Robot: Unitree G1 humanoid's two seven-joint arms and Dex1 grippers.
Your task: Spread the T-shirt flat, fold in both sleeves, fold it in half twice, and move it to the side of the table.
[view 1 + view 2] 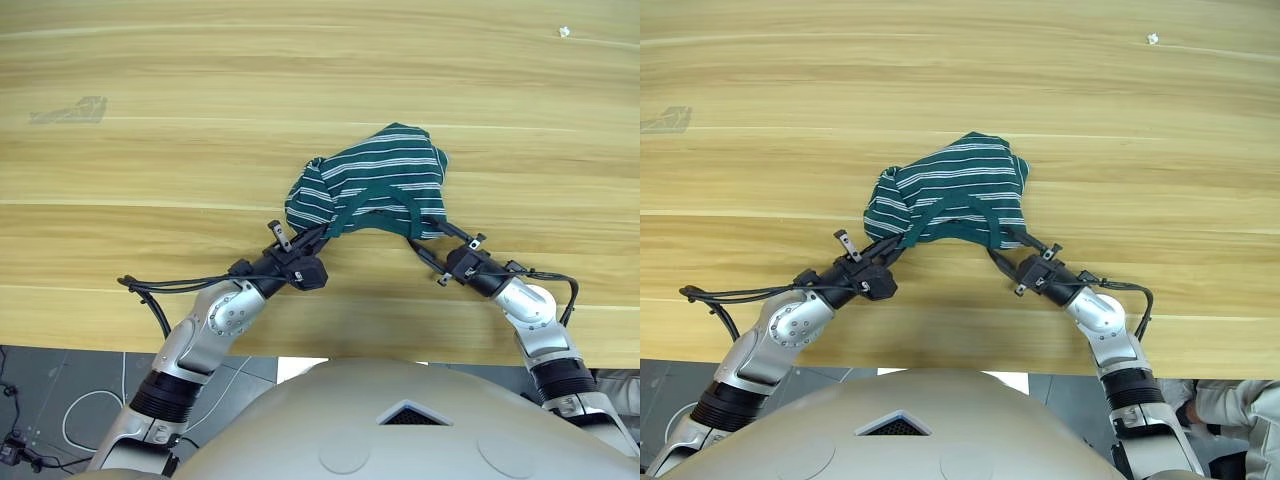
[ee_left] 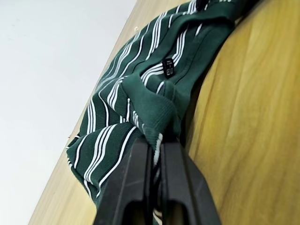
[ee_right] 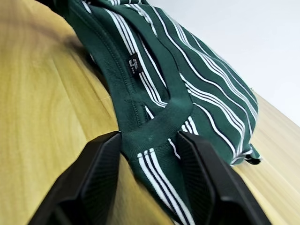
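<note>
Seen from the head, a dark green, white-striped T-shirt (image 1: pixel 375 180) lies bunched in a rumpled heap on the pale wooden surface (image 1: pixel 150 180), about midway across and closer to the near edge than the far one. The left gripper (image 1: pixel 312 238) meets the heap's near left corner and the right gripper (image 1: pixel 428 246) its near right corner, and the cloth's near edge is drawn between them. A small white scrap (image 1: pixel 564 31) lies at the far right, well apart from the shirt, and a faint grey mark (image 1: pixel 68 110) shows on the wood at the far left. In the left wrist view, the two black fingers (image 2: pixel 133 187) stand almost together, pinching a thin fold of striped cloth where the plain green ribbed neckband (image 2: pixel 157 110) comes down to them. Beyond the fingers the shirt rises in a mound, and a small black label (image 2: pixel 168 67) sits just beside the band. The wood runs along one side of the cloth. In the right wrist view, the fingers (image 3: pixel 93 178) stand part-way apart, and the neckband and striped cloth lie loosely between them. The rest of the shirt slopes away from these fingers across the wood, and the black label shows on the band farther along.
</note>
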